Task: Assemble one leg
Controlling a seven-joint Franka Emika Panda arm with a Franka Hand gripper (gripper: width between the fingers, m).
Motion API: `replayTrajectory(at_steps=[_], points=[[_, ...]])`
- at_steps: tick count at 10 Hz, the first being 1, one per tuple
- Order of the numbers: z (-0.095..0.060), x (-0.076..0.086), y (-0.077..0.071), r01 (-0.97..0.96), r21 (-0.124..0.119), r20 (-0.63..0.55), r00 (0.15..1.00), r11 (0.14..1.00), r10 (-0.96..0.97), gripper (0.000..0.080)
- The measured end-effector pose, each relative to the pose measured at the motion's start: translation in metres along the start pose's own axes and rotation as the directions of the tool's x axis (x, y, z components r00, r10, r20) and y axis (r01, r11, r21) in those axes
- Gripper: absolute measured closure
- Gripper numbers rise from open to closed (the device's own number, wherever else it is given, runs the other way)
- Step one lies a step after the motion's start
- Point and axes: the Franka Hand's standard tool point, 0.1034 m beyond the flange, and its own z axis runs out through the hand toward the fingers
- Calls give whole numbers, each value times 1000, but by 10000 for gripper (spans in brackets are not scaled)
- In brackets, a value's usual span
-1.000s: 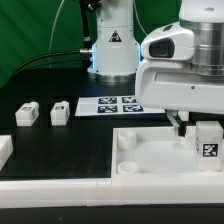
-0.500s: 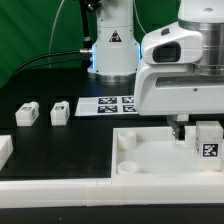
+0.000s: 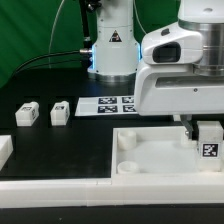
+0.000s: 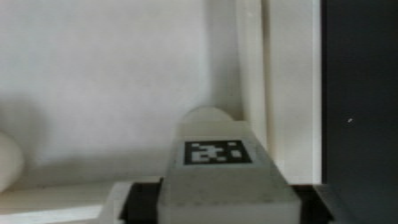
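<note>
While the gripper (image 3: 196, 127) grips it, the leg (image 3: 208, 143) stands upright

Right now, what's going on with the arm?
The gripper is holding one leg upright over the near right corner of the large white tray-like piece, as the exterior view shows it. The wrist view shows the leg's tag between the fingers. Two more legs lie loose on the table near the marker board.

Matt white plastic forms the leg (image 3: 208, 143) and tray-like piece (image 3: 150, 160); the table (image 3: 60, 140) is matt black, the arm's shell (image 3: 185, 70) glossy white.
</note>
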Motion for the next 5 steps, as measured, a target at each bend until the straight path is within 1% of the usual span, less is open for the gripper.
replayTrajectory(at_steps=[5], points=[[0, 0, 0, 0, 0, 0, 1000, 1000, 0, 509]])
